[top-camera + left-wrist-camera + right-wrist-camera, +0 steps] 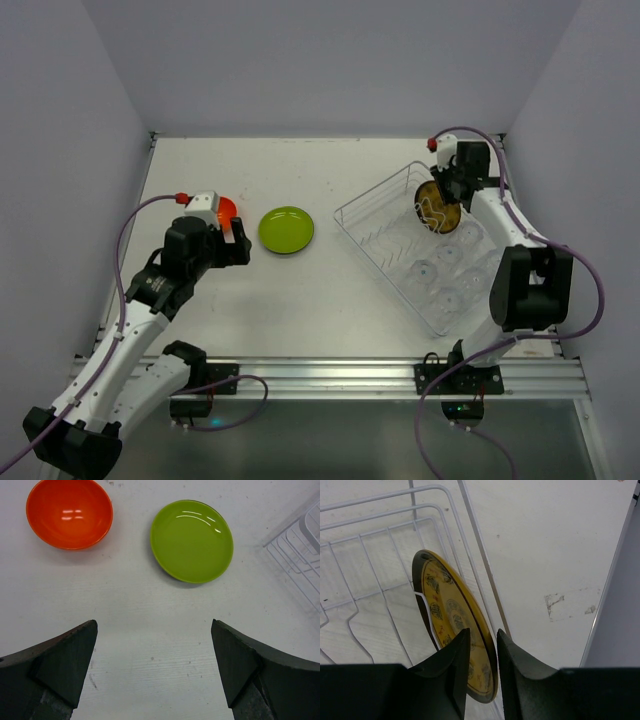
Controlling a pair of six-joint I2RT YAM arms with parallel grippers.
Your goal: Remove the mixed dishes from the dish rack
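Observation:
The dish rack (372, 213) sits at the right of the table, with several clear cups (449, 272) in its near half. An olive-yellow patterned plate (442, 602) stands on edge in the wire holder (367, 570). My right gripper (483, 647) is closing on its rim, one finger on each face; it also shows in the top view (437, 203). The orange bowl (69, 512) and the lime-green plate (192, 540) lie on the table. My left gripper (154, 655) is open and empty just short of them, above bare table. No black plate shows.
The rack's corner (300, 550) shows at the right of the left wrist view. The table's right edge (610, 595) runs close beside the rack. Walls enclose the table at the back and both sides.

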